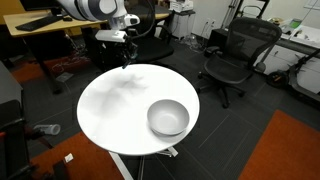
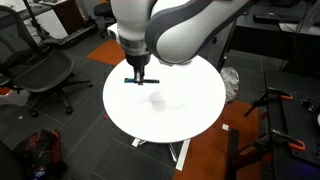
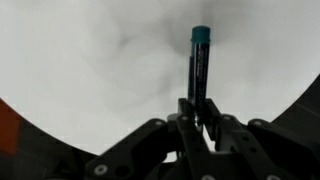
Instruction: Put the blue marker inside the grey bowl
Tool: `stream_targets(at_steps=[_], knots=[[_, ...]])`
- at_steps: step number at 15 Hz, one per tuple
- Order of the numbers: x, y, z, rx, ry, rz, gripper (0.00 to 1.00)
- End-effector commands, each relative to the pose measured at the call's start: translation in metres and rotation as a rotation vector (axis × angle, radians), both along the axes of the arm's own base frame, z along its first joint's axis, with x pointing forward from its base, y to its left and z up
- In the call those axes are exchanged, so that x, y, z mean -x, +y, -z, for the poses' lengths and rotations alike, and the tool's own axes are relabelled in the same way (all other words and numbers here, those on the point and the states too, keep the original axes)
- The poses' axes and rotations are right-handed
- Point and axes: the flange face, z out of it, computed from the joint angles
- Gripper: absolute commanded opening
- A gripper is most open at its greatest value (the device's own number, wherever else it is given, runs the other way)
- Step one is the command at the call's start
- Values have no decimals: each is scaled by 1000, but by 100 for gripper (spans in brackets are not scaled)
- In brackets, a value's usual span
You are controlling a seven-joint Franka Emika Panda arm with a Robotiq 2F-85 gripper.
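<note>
The blue marker (image 3: 199, 62) is a slim dark stick with a teal cap, held between my gripper's fingers (image 3: 197, 112). The gripper is shut near its middle. In an exterior view the marker (image 2: 136, 81) lies level under the gripper (image 2: 137, 76), above the white table's (image 2: 185, 105) edge. The grey bowl (image 1: 168, 118) stands empty at the near right of the table (image 1: 110, 105). The gripper (image 1: 125, 57) hangs over the far side of the table, well apart from the bowl. The bowl is hidden behind the arm in the exterior view that shows the level marker.
Black office chairs stand around the table (image 1: 235, 55) (image 2: 45, 70). Desks with equipment line the back (image 1: 40, 25). Orange carpet patches lie by the table's base (image 1: 285, 150). Stand legs are on the floor at one side (image 2: 275, 120).
</note>
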Motion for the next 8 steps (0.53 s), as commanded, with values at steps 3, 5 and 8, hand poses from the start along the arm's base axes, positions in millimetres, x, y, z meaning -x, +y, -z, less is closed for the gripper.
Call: stream_targets(at_steps=[3, 5, 8], knots=[[18, -41, -64, 35, -83, 148, 5], [23, -58, -81, 39, -111, 202, 5], [33, -85, -102, 40, -143, 292, 5]])
